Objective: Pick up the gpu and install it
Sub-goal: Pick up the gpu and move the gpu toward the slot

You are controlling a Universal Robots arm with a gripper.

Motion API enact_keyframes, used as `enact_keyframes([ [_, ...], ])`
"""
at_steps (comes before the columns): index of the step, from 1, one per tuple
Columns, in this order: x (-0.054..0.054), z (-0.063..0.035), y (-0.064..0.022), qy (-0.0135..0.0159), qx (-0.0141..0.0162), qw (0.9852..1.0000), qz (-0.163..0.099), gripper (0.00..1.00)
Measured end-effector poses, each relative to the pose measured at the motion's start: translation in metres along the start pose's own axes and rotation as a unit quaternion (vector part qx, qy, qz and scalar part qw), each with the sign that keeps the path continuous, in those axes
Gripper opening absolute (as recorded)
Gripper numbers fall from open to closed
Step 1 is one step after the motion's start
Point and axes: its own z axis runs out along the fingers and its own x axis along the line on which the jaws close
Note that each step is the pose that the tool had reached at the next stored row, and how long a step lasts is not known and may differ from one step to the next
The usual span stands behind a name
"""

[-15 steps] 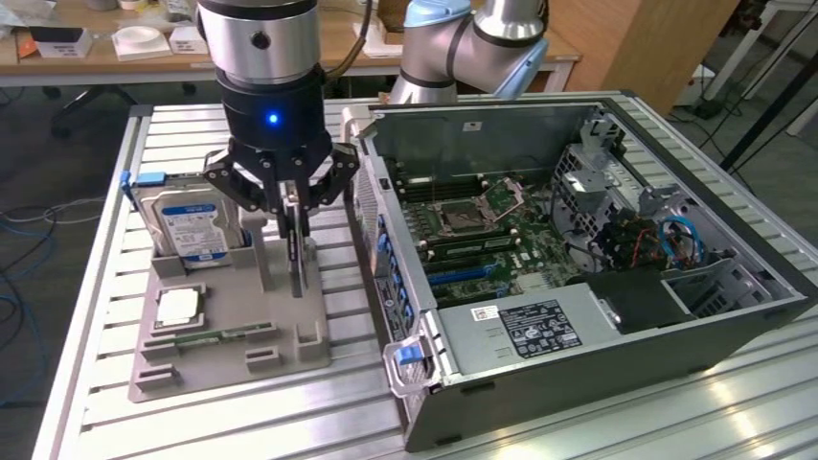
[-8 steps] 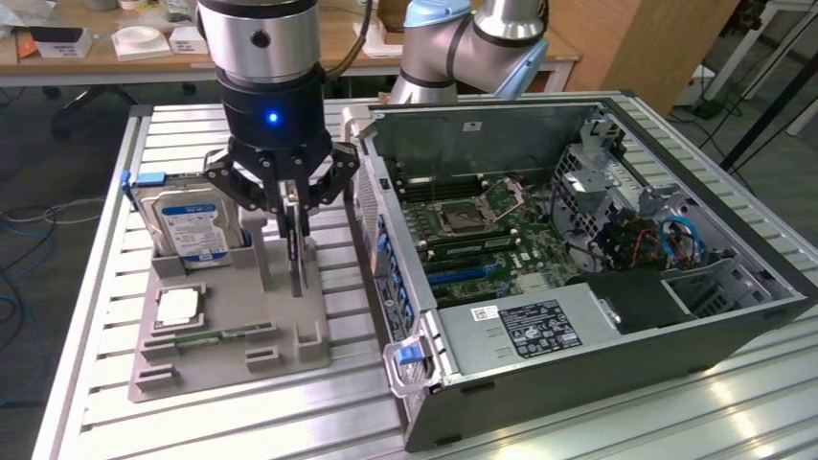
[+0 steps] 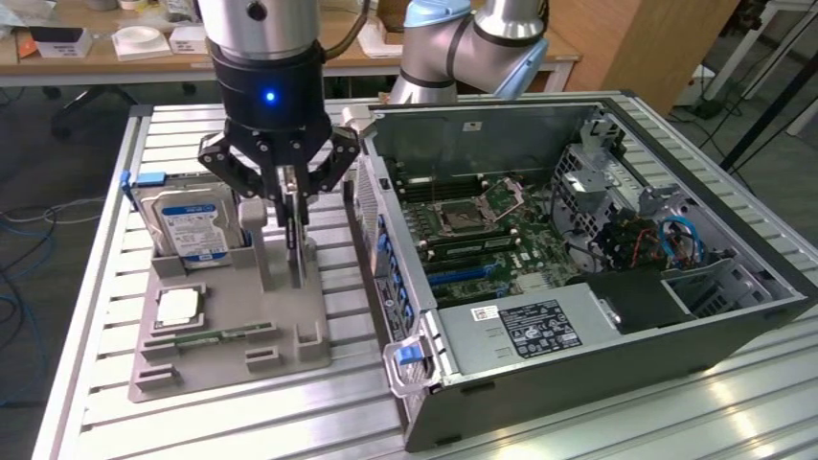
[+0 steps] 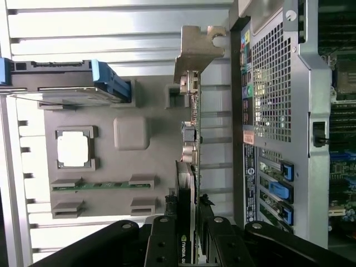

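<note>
The gripper [image 3: 286, 195] pinched the gpu [image 3: 298, 244] upright at the parts tray's [image 3: 230, 362] case-side edge; so narrow a hold could let it tilt and snag the computer case [image 3: 614, 369].

I note: hard drive [image 3: 190, 225] upright in grey tray [image 3: 275, 321], CPU [image 3: 178, 307] flat near RAM stick [image 3: 215, 336]; open computer case [image 3: 614, 374] at exterior view's right

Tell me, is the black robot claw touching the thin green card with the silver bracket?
Touching. In the wrist view the gripper presses on both sides of the green gpu, with no gap.
</note>
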Motion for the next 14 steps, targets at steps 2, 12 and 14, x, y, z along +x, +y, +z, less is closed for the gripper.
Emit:
enact_keyframes([
  [2,0.000,-0.0048,0.0000,-0.0001,0.0004,1.0000,0.000,0.26],
  [12,-0.001,-0.0347,-0.0001,-0.0002,0.0022,1.0000,0.000,0.26],
  [14,-0.001,-0.0414,-0.0001,-0.0002,0.0026,1.0000,0.000,0.26],
])
